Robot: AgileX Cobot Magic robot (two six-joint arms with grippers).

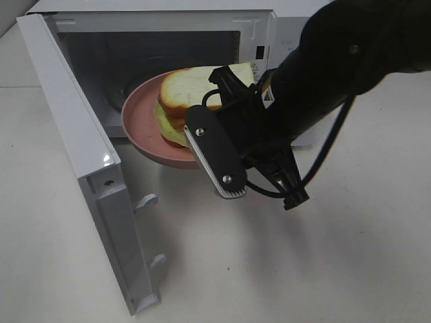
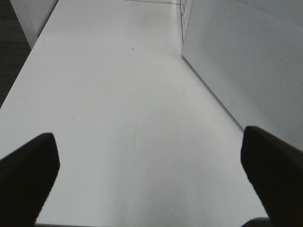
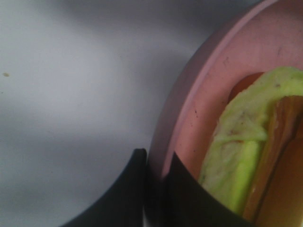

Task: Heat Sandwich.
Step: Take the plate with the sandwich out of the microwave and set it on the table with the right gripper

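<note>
1. Right gripper [image 3: 154,177]: jaws pinched together on the rim of the pink plate [image 1: 138,121], one finger on each face of the rim, seen close up in the right wrist view.
2. Sandwich [image 1: 185,91]: resting on the pink plate, white bread slice on top, yellow-green filling showing at its edge; same filling, with an orange-brown layer beside it, visible in the right wrist view [image 3: 241,142].
3. Plate and sandwich: held at the mouth of the microwave [image 1: 155,40], partly inside the cavity and partly out over the desk [image 1: 323,256]; plate tipped, near edge lower than the far edge.
4. Microwave door [image 1: 87,168]: swung wide open toward the left of the high view, two latch hooks showing on its inner edge.
5. Right arm [image 1: 323,74]: black, reaching in from the upper right of the high view, a black cable looping below the wrist.
6. Left gripper [image 2: 151,179]: jaws spread wide apart, nothing between them, dark fingers [image 2: 28,175] at both sides of the wrist view, bare white desk [image 2: 118,94] beneath.
7. Left wrist view also: a grey dotted panel [image 2: 246,56] alongside the desk; cannot tell for sure what it belongs to.
8. Left gripper not seen in the high view.
</note>
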